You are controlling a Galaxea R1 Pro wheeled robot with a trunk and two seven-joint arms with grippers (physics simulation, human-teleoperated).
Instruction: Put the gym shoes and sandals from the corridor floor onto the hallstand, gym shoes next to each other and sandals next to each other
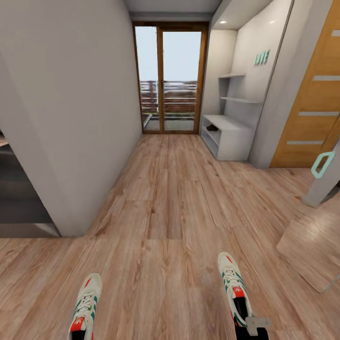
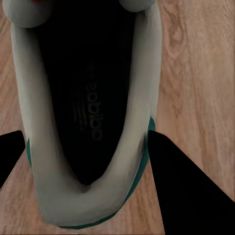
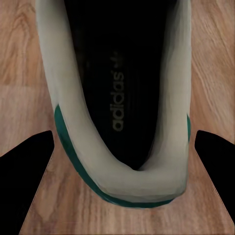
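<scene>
I see both gym shoes, off-white with green stripes and red labels. The left gym shoe [image 1: 85, 307] sits between my left gripper's [image 2: 85, 134] dark fingers [image 2: 186, 191], which press its heel sides. The right gym shoe [image 1: 233, 288] is gripped the same way at the heel by my right gripper [image 3: 124, 133], with one finger [image 3: 29, 156] on each side. Both shoes hang over the corridor floor [image 1: 170, 212], toes forward. The hallstand [image 1: 236, 141] stands far ahead on the right. A small dark thing [image 1: 212, 127] lies on the shelf under its bench top, too small to name.
A grey wall [image 1: 71, 118] with a corner runs along the left. A glazed wooden door [image 1: 170, 80] closes the corridor's far end. On the right are a wooden door [image 1: 311, 94] and an open glass panel with a teal handle [image 1: 322, 164].
</scene>
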